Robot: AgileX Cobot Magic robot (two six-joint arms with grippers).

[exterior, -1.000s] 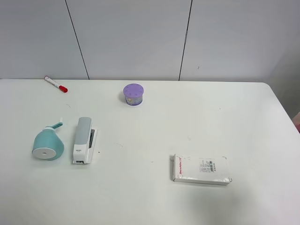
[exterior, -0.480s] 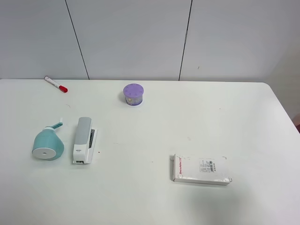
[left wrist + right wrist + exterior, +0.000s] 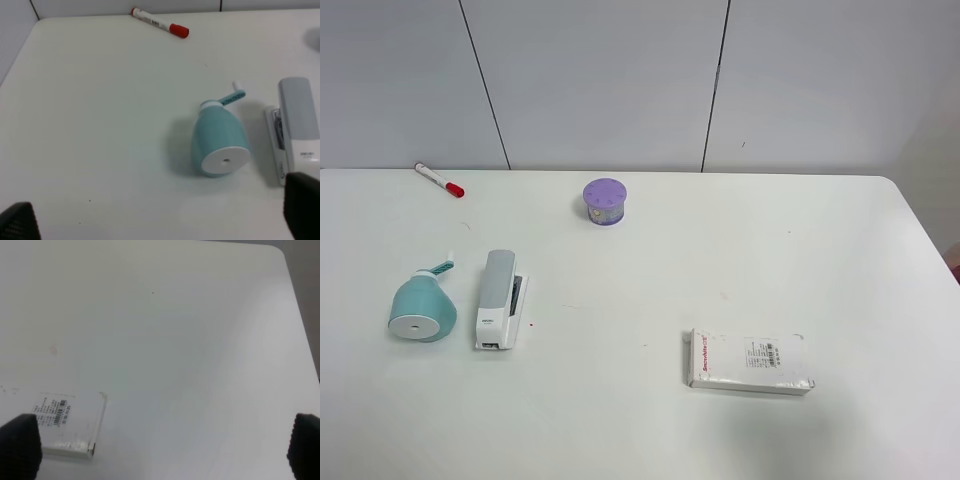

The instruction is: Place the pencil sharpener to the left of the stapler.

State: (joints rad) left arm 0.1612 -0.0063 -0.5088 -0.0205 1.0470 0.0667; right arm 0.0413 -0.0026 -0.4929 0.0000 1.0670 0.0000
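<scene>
Black fingertips [image 3: 304, 202] of left gripper [image 3: 160, 217] and right gripper [image 3: 162, 445] wide apart, holding nothing.

White bench [image 3: 650, 260] carries five items. Pencil sharpener [image 3: 220, 142] lies on its side ahead of the left pincer [image 3: 160, 220], between its fingertips; stapler [image 3: 298, 127] just beside it, above the right-hand fingertip. Red-capped marker [image 3: 159, 22] well beyond. White box [image 3: 67, 425] near the right pincer's [image 3: 162, 445] left-hand fingertip. Purple container [image 3: 605, 201] far off.
</scene>
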